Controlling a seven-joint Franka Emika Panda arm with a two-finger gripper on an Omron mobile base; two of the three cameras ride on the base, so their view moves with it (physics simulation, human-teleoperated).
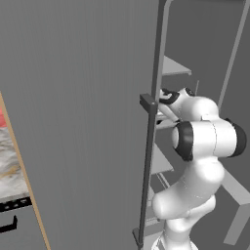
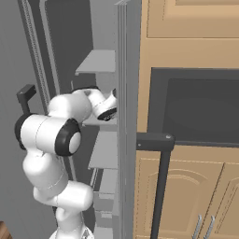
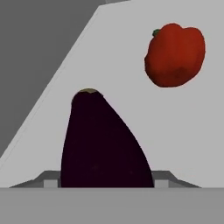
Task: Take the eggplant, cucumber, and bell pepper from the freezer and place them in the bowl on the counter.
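In the hand view a dark purple eggplant (image 3: 103, 144) lies lengthwise on the light grey freezer shelf (image 3: 175, 131). It fills the gap between my gripper's (image 3: 106, 181) two fingertips (image 3: 50, 181), which press against its sides, so the gripper is shut on it. The red bell pepper (image 3: 175, 54) rests further back on the same shelf, to the right. The freezer's flat grey door (image 1: 83, 122) stands open, and my arm (image 1: 205, 139) reaches past its edge onto the shelves (image 2: 100, 60). A sliver of veined marble counter (image 1: 10, 161) shows left of the door. Cucumber and bowl are out of view.
The door's long vertical bar handle (image 1: 154, 122) runs close beside my wrist. Tan wooden cabinets (image 2: 186, 28) and a dark recessed appliance (image 2: 196, 107) stand right of the freezer, with a dark bar handle (image 2: 161, 186) in front. More grey shelves (image 2: 105, 149) sit below my hand.
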